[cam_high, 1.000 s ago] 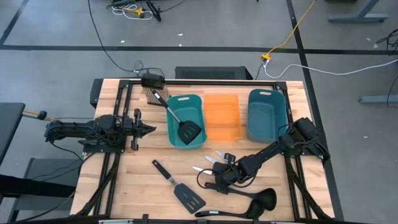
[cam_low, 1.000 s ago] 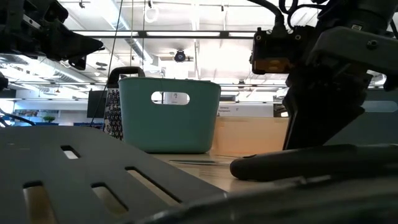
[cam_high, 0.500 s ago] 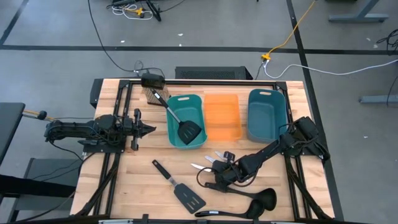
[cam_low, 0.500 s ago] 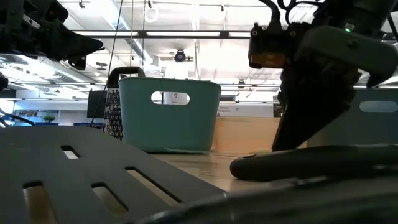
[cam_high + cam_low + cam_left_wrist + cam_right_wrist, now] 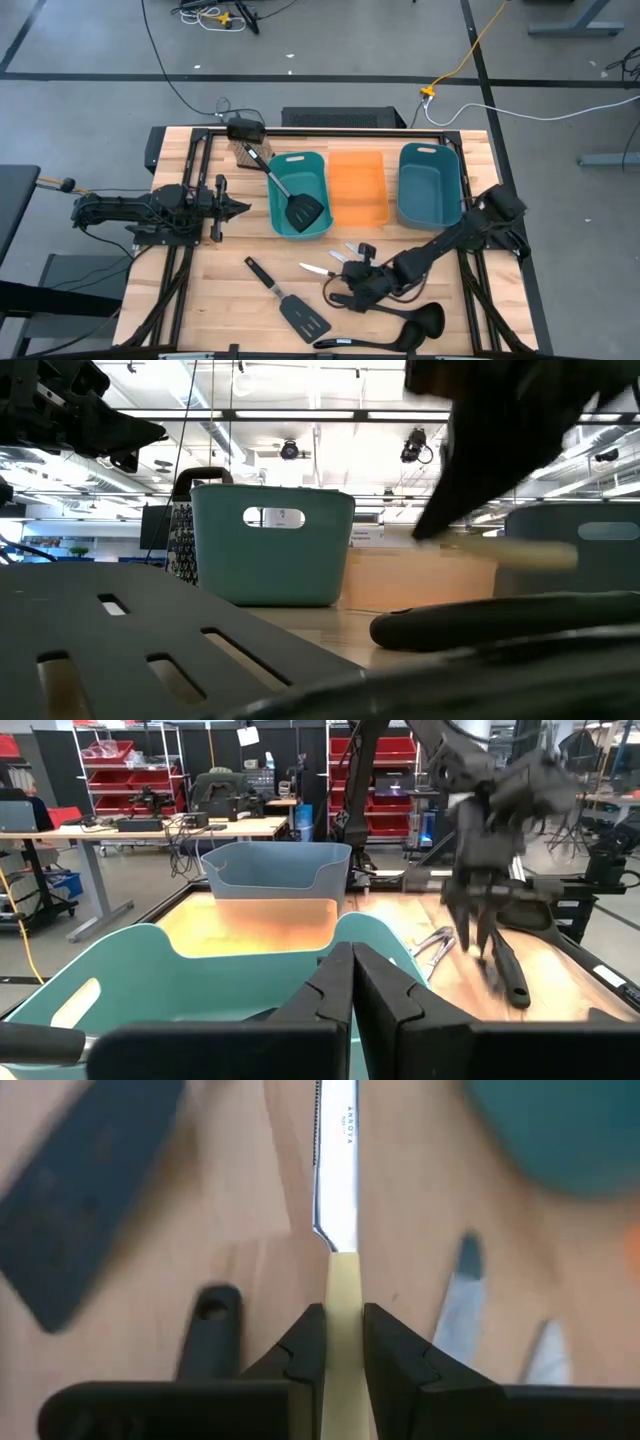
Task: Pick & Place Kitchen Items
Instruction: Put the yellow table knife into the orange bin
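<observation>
My right gripper (image 5: 343,278) hangs over the table's near middle, shut on the yellow-handled knife (image 5: 338,1190), whose steel blade (image 5: 312,268) points toward the table's left. Two small silver knives (image 5: 350,251) lie flat just beyond it. Two black ladles (image 5: 405,316) lie near the front edge. One black slotted spatula (image 5: 288,302) lies flat on the table. Another (image 5: 292,198) rests in the left teal bin (image 5: 315,170), its handle over the bin's far corner. My left gripper (image 5: 240,208) waits shut and level beside that bin. My right gripper pinches the knife's yellow handle (image 5: 343,1280) between its two fingers (image 5: 305,1342), close behind the blade. The fingers slant downward and lie at an angle to the knife, which sticks out ahead of them. In the low view the handle (image 5: 540,554) hangs above the table top.
An orange bin (image 5: 357,186) and a second teal bin (image 5: 428,182) stand in a row with the first at the table's far side. A dark box (image 5: 245,130) sits at the far left corner. Bare wood shows left of the lying spatula.
My right gripper has risen and tipped more level, drifting a little toward the table's near left. The yellow-handled knife has come up off the table with it.
</observation>
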